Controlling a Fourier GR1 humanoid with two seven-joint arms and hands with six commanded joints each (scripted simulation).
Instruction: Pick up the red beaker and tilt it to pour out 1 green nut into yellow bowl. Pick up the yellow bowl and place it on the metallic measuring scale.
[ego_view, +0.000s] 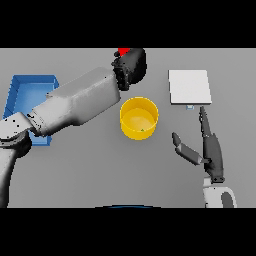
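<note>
One green nut (142, 130) already lies in the bowl (139, 118). Left hand (131, 66) is curled round the beaker (123, 51), just beyond the bowl; any further tilt could spill more. Right hand (210, 146) waits flat and empty below the scale (189, 86).

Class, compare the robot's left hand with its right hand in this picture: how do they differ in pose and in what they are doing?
The left hand is curled around the red beaker beyond the yellow bowl; the right hand holds nothing. The left hand's fingers are closed, while the right hand's are straight, thumb spread. The left hand reaches far across the table; the right hand stays near, below the scale. Both are dark.
</note>
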